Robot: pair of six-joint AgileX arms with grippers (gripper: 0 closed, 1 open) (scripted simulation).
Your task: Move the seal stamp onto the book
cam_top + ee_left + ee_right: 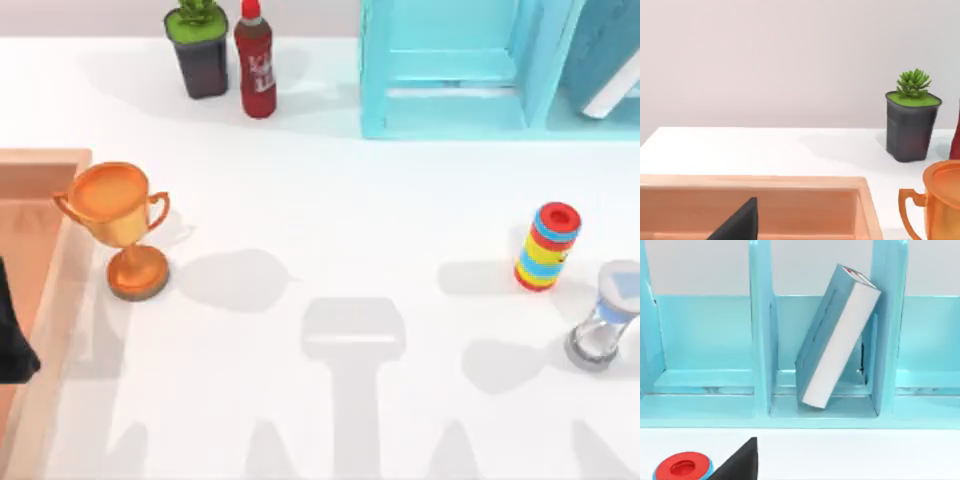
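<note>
One book (840, 335) leans tilted inside the shelf (760, 340), partly cropped overhead.

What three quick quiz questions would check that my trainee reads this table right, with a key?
1. True or false: the book lies flat on the table.
2. Which stands nearest the striped cylinder? A trophy; B hourglass; C red bottle.
3. On which side of the table, in the top view, is the wooden tray?

Key: 1 false, it leans tilted inside a compartment of the shelf; 2 B; 3 left.
</note>
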